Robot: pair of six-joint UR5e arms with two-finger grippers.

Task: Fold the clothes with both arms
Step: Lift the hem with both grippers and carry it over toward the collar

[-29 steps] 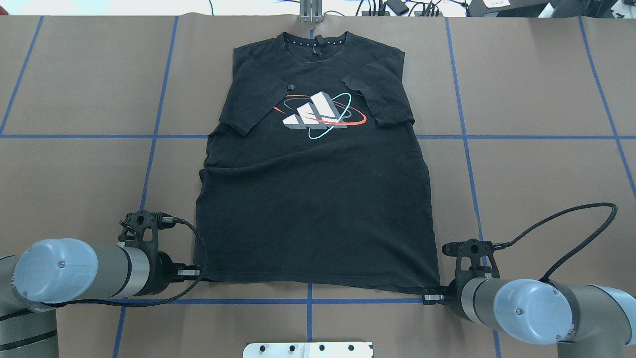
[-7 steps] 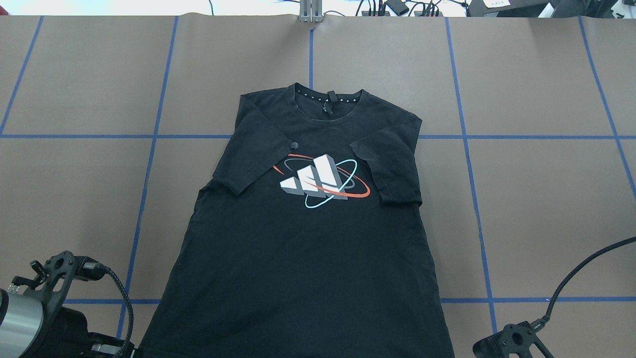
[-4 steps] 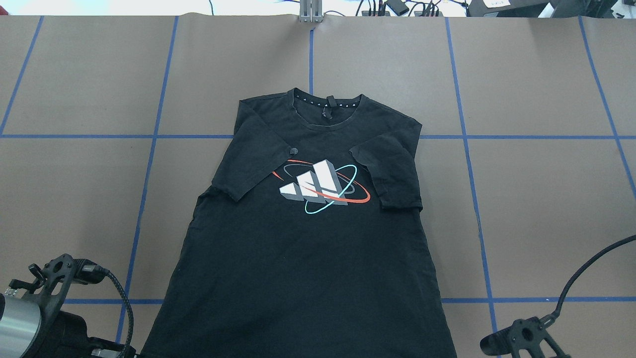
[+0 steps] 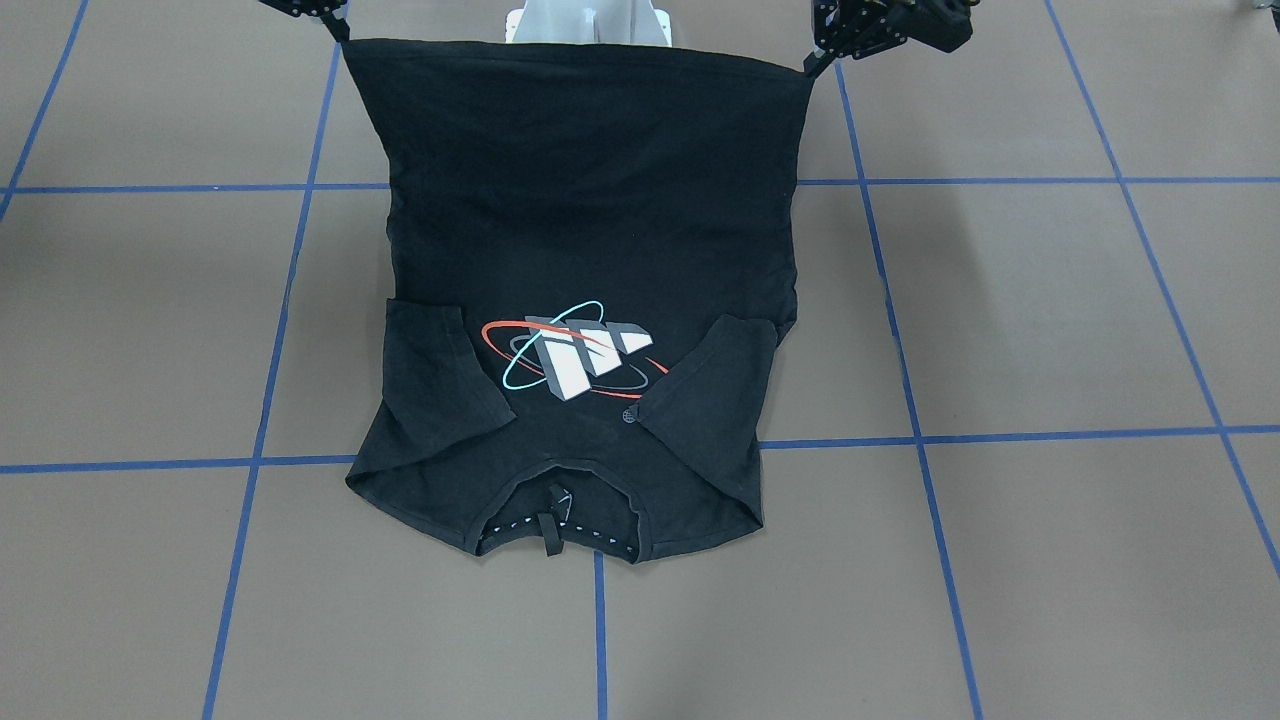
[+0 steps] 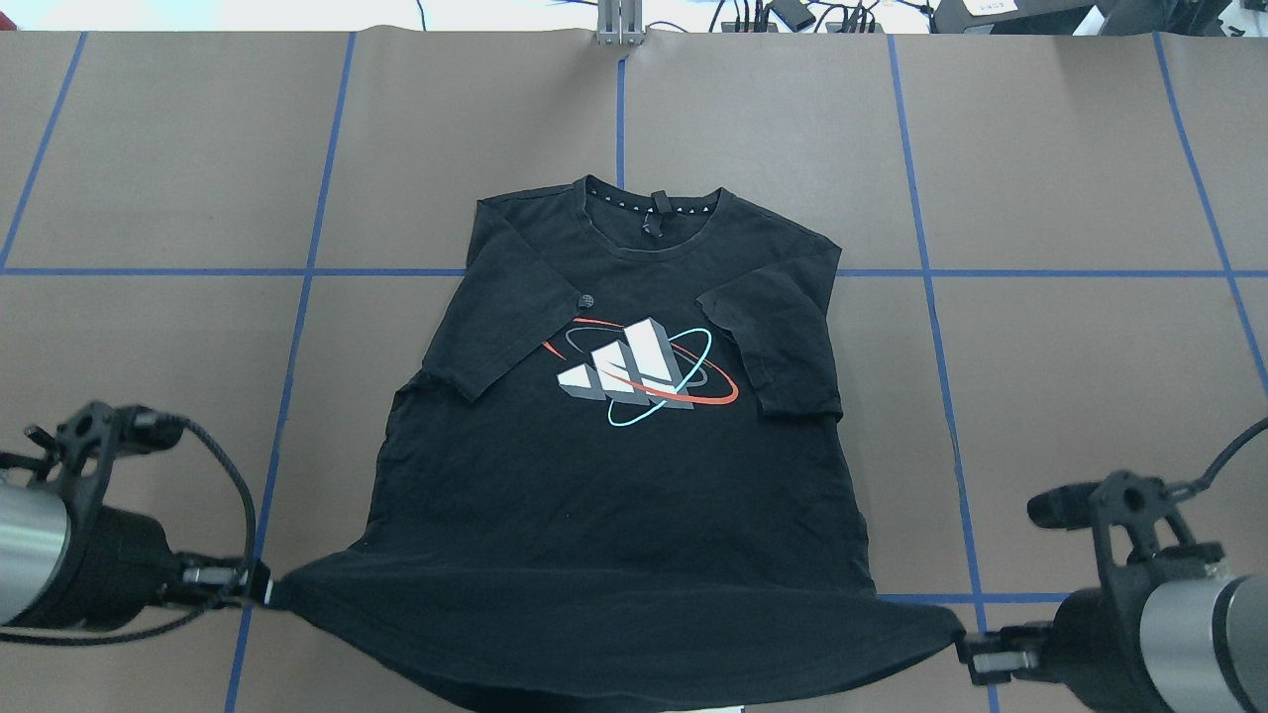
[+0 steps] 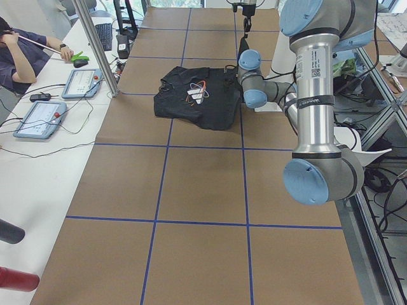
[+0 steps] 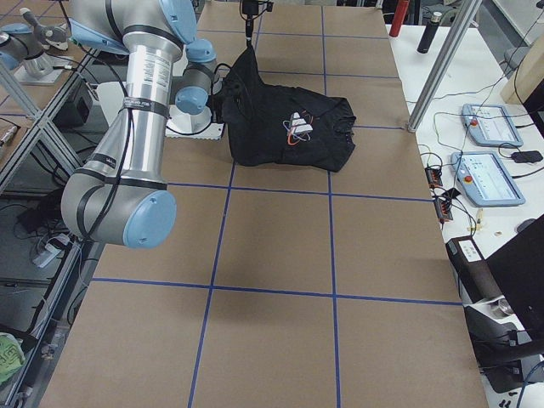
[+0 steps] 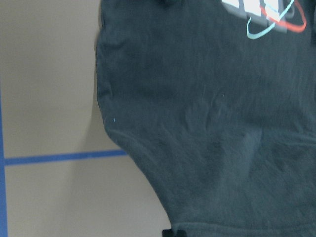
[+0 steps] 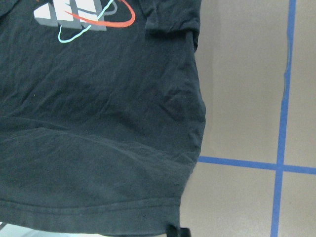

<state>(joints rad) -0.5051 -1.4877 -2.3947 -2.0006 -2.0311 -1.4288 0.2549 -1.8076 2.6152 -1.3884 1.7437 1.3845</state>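
The black T-shirt (image 5: 634,465) lies print side up, collar at the far end, both sleeves folded in beside the block print (image 5: 644,371). Its near hem is lifted off the table and stretched taut between both grippers. My left gripper (image 5: 260,586) is shut on the hem's left corner. My right gripper (image 5: 966,649) is shut on the right corner. In the front-facing view the shirt (image 4: 590,200) rises to the left gripper (image 4: 812,62) and right gripper (image 4: 335,28). The wrist views show the cloth (image 8: 222,123) (image 9: 98,123) hanging from the held hem.
Brown table cover with a blue tape grid (image 5: 926,272). The white pedestal base (image 4: 585,22) stands behind the lifted hem. A metal post (image 5: 619,22) is at the far edge. Tablets (image 6: 38,117) and an operator (image 6: 19,54) are beside the table.
Over four seconds the shirt was dragged toward the robot. In the last half second both grippers raised the near hem; the collar end stayed put.
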